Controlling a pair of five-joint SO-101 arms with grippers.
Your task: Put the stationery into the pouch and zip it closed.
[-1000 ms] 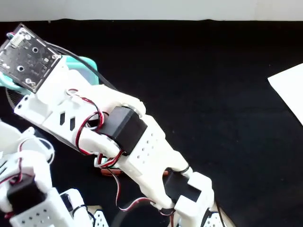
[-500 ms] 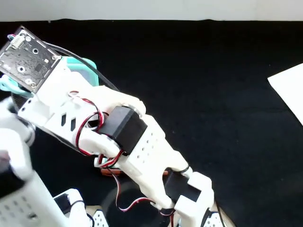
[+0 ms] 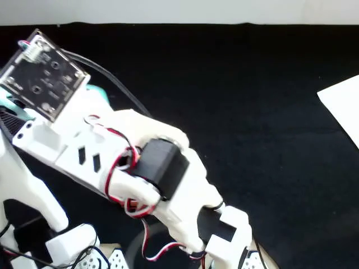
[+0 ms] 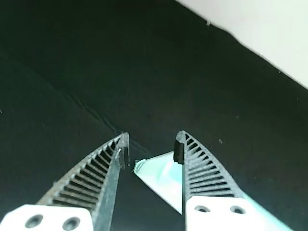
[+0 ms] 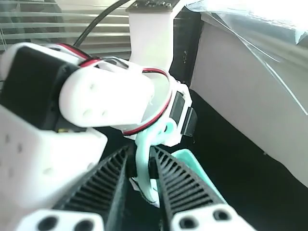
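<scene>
The teal pouch [image 3: 100, 92] peeks out at the far left of the black table, mostly hidden under a big white arm. That arm's wrist camera board [image 3: 44, 74] faces up. In the right wrist view my right gripper [image 5: 140, 156] is shut on a teal loop [image 5: 142, 180] of the pouch [image 5: 195, 166], with the other arm's white links close behind it. My left gripper [image 4: 151, 147] is open just above the table. A corner of the pouch [image 4: 159, 179] lies between and beyond its fingers, touching neither. Only a bit of reddish-brown stationery is visible beneath the big arm.
A white sheet [image 3: 343, 106] lies at the table's right edge. A pale wall [image 3: 179, 11] runs along the far edge. A second arm's white links [image 3: 25, 190] stand at the lower left. The black cloth [image 3: 252, 112] stretches over the middle and right.
The big arm has lifted and tilted, so its camera board now covers more of the pouch. The arm at the lower left swung upward along the left edge.
</scene>
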